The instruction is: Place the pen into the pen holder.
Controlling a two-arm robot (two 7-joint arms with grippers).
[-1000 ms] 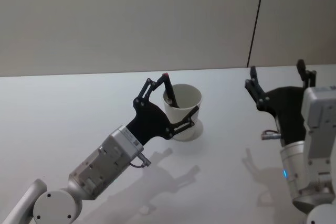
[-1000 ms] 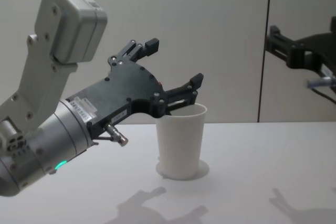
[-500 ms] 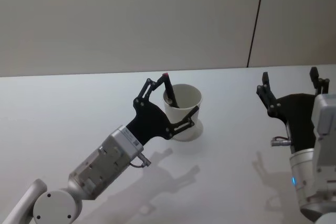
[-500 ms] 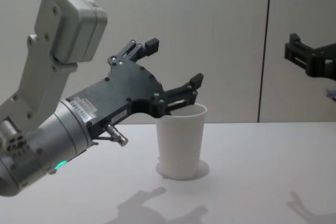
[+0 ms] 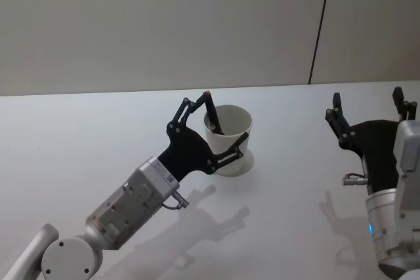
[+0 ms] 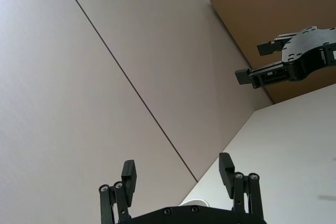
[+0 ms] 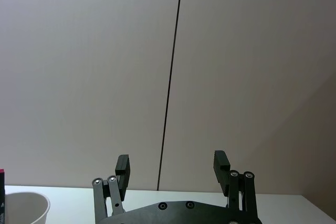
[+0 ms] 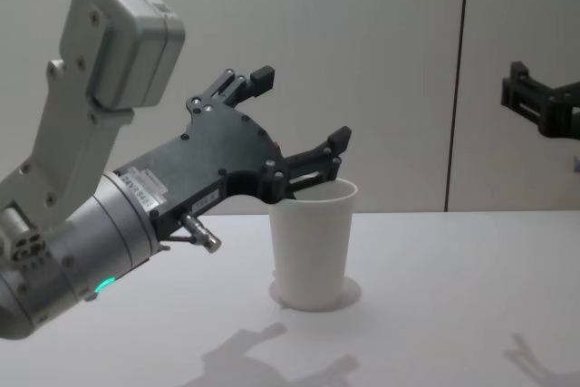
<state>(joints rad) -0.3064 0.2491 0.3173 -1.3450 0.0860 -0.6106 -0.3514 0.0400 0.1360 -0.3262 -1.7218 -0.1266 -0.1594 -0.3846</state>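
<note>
The white paper cup serving as pen holder [image 5: 229,139] is standing upright on the white table [image 5: 79,142], and the dark pen [image 5: 212,115] with a red tip is leaning inside it against the rim on the robot's left. The left gripper [image 5: 220,124] is hovering at the cup's mouth with its fingers spread wide, one fingertip lying just beside the pen's red end and the other beside the cup's wall, grasping nothing. From the chest camera, the left gripper [image 8: 303,108] is covering part of the rim of the pen holder [image 8: 312,242], and the pen is hidden there. The right gripper [image 5: 369,111] is hanging well apart at the table's right side, released and empty, its arm partly cut off by the edge.
</note>
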